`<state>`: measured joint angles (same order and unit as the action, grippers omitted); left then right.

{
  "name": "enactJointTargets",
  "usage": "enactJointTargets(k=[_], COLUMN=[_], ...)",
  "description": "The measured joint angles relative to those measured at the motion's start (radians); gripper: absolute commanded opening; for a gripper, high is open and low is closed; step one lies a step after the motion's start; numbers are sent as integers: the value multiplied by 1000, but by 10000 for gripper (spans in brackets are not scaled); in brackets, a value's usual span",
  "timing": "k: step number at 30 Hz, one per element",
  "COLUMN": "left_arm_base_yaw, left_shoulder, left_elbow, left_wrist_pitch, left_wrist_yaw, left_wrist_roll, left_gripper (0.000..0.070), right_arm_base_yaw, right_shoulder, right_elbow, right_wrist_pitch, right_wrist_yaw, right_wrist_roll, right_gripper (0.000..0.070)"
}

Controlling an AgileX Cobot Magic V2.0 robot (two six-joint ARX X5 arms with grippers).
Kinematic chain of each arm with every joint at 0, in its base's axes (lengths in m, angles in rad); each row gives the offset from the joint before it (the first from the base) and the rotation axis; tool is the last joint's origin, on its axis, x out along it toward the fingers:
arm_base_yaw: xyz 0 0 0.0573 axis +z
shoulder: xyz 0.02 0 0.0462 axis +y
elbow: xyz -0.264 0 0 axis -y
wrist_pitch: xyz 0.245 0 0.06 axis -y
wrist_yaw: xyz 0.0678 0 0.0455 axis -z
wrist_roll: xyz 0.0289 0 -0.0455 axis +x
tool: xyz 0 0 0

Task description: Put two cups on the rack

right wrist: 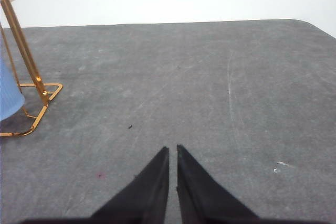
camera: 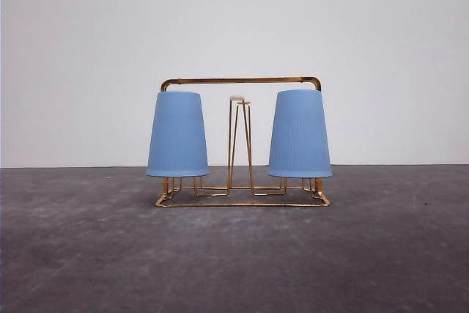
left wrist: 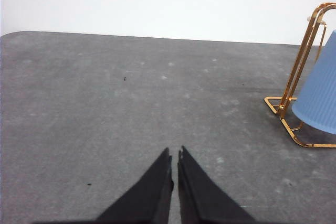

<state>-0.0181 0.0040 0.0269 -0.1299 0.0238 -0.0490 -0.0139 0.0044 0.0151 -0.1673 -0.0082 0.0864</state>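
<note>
The gold wire rack (camera: 242, 199) stands at the middle of the grey table. Two light blue ribbed cups sit upside down on its prongs, one on the left (camera: 177, 135) and one on the right (camera: 299, 134). A bare white-tipped prong (camera: 237, 99) rises between them. My left gripper (left wrist: 175, 153) is shut with nothing in it, low over the table and well apart from the rack's corner (left wrist: 286, 111) and a cup's edge (left wrist: 320, 98). My right gripper (right wrist: 172, 149) is also shut and empty, away from the rack's other corner (right wrist: 44, 94) and a cup's rim (right wrist: 8, 98).
The dark grey tabletop (camera: 234, 262) stretches around the rack, with a plain white wall (camera: 234, 20) behind it. A rounded table corner (left wrist: 13, 35) lies beyond my left gripper and another (right wrist: 310, 24) beyond my right.
</note>
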Motion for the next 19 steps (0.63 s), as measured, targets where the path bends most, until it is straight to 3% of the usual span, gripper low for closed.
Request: enactJointTargets(k=[19], left_arm_base_yaw=[0], left_shoulder=[0], left_elbow=[0], left_wrist_pitch=[0], left_wrist_yaw=[0], left_wrist_roll=[0], left_gripper=[0], right_arm_base_yaw=[0], right_shoulder=[0], right_elbow=[0], right_wrist_pitch=[0], right_wrist_yaw=[0], right_wrist_roll=[0], right_gripper=[25])
